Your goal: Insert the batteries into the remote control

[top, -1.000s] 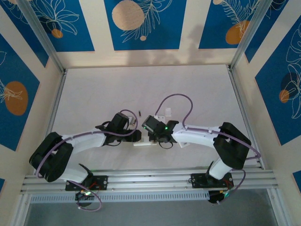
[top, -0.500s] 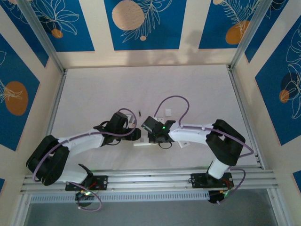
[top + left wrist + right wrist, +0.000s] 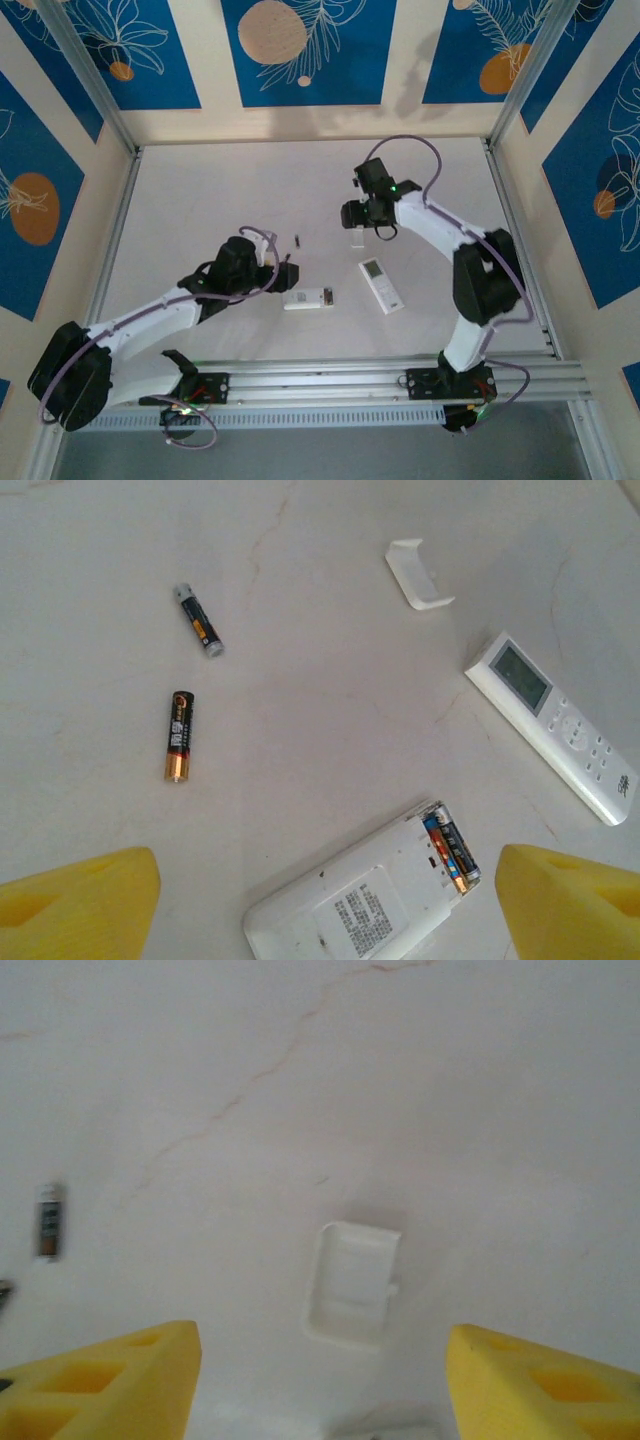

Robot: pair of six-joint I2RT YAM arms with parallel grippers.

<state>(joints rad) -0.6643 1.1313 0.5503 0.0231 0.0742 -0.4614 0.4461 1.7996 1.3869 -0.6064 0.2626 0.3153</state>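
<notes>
The open remote [image 3: 365, 895] lies face down near the middle of the table [image 3: 200, 200], a little toward the near edge. Its back is turned up so that the battery bay can be reached. Two cells [image 3: 452, 846] sit side by side in that bay, so this remote looks loaded but not closed.

The battery cover [image 3: 352, 1282] lies hollow side up, apart from the remote and further toward the far edge. The right gripper [image 3: 355, 218] hangs over it with its yellow fingers [image 3: 110, 1380] spread wide and nothing between them. The cover sits centred between the fingers in the right wrist view, which reads as lining up to pick it up.

Two loose batteries [image 3: 179, 736] lie flat on the bare table to the left of the cover, apart from each other and touching nothing. One shows a gold-orange end, and the other [image 3: 198, 620] lies nearer the far edge. They are probably meant for the second remote [image 3: 556, 727], which lies face up with its screen and buttons showing, toward the right edge from the open one. Its bay is underneath, so it would need turning over first.

The left gripper [image 3: 278, 277] hovers over the open remote. Its fingers [image 3: 80, 900] are wide apart and empty, and they straddle the remote without touching it. From there it can either steady the remote or reach for a loose battery.
</notes>
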